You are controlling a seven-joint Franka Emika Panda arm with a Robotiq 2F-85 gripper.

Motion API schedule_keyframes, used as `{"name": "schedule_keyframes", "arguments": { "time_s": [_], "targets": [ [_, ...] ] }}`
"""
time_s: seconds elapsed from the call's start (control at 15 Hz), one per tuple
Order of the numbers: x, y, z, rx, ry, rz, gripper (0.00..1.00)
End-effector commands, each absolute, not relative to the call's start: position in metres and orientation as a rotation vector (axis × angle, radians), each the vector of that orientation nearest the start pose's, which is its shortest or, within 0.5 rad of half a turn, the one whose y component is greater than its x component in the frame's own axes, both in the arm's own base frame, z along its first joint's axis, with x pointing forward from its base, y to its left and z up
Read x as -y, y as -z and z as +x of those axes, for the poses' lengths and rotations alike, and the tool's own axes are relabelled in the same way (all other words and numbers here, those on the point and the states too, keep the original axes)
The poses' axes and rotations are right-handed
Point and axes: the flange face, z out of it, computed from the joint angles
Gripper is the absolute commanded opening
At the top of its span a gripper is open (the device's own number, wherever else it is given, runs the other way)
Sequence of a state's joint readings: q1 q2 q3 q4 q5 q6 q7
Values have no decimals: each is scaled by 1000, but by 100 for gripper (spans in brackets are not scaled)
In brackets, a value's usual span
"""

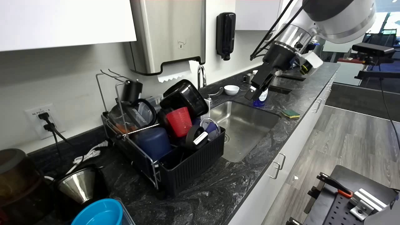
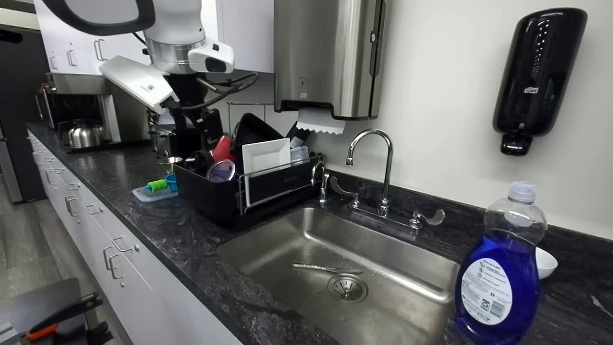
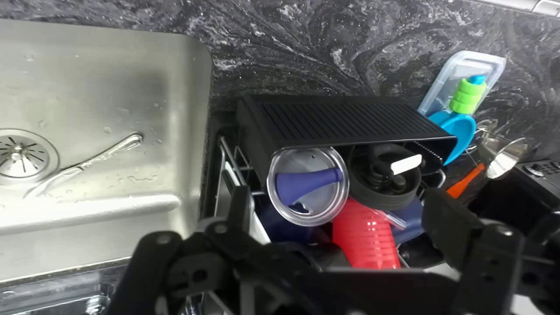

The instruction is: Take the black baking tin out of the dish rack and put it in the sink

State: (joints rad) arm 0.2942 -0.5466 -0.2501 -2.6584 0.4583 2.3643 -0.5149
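jaws spread wide, open air between them and the black tin (image 1: 186, 99).

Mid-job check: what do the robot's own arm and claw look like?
A rounded white arm with a dark grey joint cover and a shiny silver wrist ring. Slim black cables run alongside. A flat white panel bears a small mark. The two-fingered claw is black and angular.
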Motion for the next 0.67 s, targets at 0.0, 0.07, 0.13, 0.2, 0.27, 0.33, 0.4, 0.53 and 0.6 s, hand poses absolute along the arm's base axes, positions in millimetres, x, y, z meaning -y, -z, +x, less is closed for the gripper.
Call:
{"name": "schedule_keyframes", "arguments": {
  "time_s": [0.0,0.07,0.13,0.2,0.27,0.33,0.4,0.53,0.6],
  "targets": [
    [-27,-420,421,451,423,-2590,100],
    [-28,-416,428,464,421,-2576,100],
    [-29,-412,437,469,420,-2568,100],
    [-30,-407,448,453,413,-2566,100],
    [-31,-404,457,434,403,-2571,100],
    [-31,-403,464,393,407,-2599,100],
    [-30,-408,448,422,407,-2585,100],
    [-32,-403,461,414,395,-2600,100],
    [-33,-402,463,412,390,-2603,100]
  ]
}}
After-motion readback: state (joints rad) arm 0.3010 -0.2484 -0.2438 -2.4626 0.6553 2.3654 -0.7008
